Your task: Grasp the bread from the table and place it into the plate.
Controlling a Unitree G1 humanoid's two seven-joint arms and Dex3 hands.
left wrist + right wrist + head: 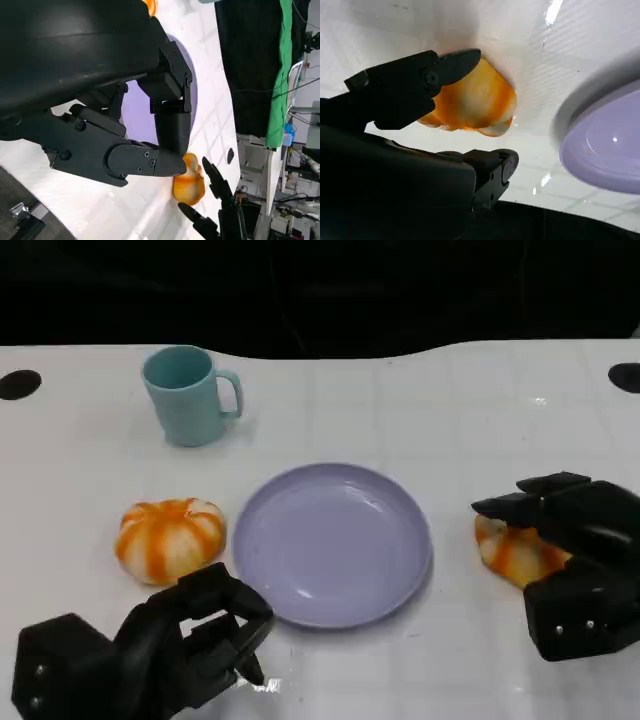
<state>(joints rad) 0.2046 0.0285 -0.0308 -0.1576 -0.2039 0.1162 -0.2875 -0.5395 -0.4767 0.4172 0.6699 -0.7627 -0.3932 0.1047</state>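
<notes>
While the purple plate point(332, 543) sits with nothing in it, the job is only just starting. One bread point(512, 552) lies on the white bench point(420, 410) just to the right of the plate, and the right hand point(567, 562) is over it. In the right wrist view its fingers point(410, 85) reach around the bread on two sides, one touching the top and one low beside it, but I cannot tell if they squeeze it yet; the bread looks like it is lying on the bench. A second bread point(169, 538) lies just to the left of the plate, and nobody holds it. The left hand point(165, 645) hangs near the front edge of the plate, below that second bread, with its fingers curled in and nothing inside. So what is left, I think, is to grip the bread, lift it, carry it left over the plate rim and let go. That way looks short and open, with bare bench between bread and plate. A blue cup point(190, 395) stands well behind the plate, out of the way. The plate rim is low, so a small lift should be enough.
</notes>
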